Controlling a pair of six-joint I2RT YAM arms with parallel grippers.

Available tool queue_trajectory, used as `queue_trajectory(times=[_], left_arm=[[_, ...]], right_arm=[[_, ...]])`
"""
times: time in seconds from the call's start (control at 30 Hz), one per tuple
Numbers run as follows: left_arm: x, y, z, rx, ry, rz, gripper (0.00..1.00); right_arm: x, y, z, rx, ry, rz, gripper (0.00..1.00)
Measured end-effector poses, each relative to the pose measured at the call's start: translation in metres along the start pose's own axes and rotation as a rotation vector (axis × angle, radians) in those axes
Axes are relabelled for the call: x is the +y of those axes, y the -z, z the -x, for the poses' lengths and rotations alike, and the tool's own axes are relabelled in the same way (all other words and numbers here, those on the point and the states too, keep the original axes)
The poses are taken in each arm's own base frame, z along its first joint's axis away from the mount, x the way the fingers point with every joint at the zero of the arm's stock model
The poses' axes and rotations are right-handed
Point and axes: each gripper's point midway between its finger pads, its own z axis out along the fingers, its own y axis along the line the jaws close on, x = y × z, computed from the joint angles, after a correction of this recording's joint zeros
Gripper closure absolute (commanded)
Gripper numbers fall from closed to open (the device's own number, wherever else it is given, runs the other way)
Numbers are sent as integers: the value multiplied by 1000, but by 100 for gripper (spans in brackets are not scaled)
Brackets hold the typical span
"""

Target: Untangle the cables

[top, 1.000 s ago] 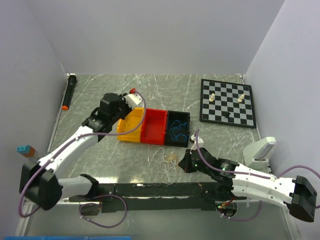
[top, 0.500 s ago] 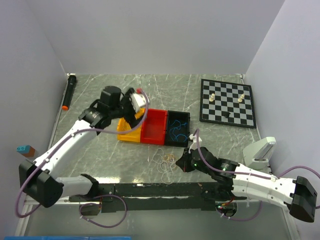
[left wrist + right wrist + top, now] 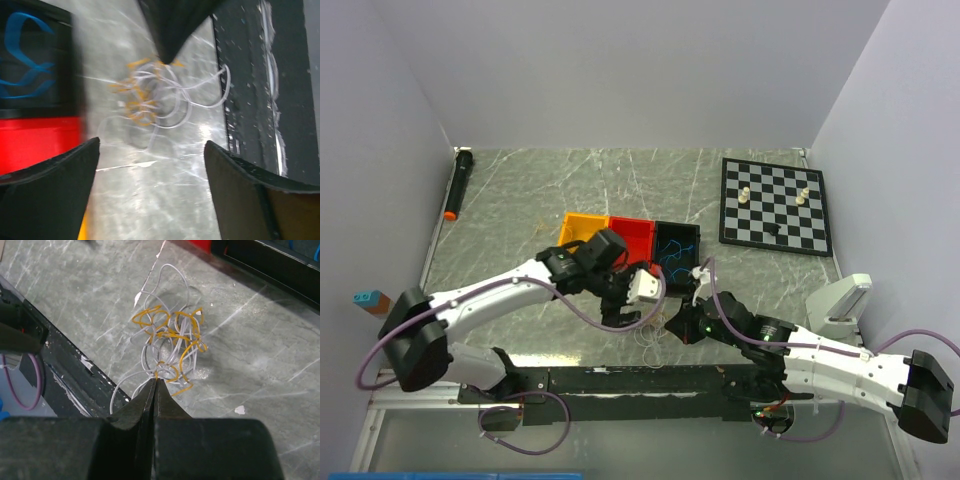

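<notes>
On the grey table (image 3: 260,360), just in front of the red bin (image 3: 636,235) and the black bin (image 3: 677,227), white and yellow cables (image 3: 167,342) lie in one tangled heap. The left end effector (image 3: 152,145) hangs above it, released, fingers spread wide. The right end effector (image 3: 154,382) is clenched, its tip just above the heap's near edge; whether a strand is pinched cannot be told. A blue cable (image 3: 25,60) lies coiled in the black bin
</notes>
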Motion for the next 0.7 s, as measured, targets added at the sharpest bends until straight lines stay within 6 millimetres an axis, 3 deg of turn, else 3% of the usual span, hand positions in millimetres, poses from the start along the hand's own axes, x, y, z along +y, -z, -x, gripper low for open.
queue_trajectory(times=[0.1, 0.27, 0.37, 0.6, 0.7], left_arm=[[-10, -17, -14, 38, 26, -52, 32], [-6, -33, -13, 25, 59, -62, 48], [-3, -42, -16, 30, 82, -65, 50], [-3, -56, -22, 47, 108, -88, 65], [-2, -57, -24, 55, 102, -85, 66]], right_arm=[[2, -1, 1, -2, 5, 10, 100], [6, -1, 1, 0, 11, 31, 100], [8, -2, 3, -7, 13, 40, 100], [12, -2, 6, -16, 20, 59, 100], [13, -1, 5, -16, 20, 65, 100]])
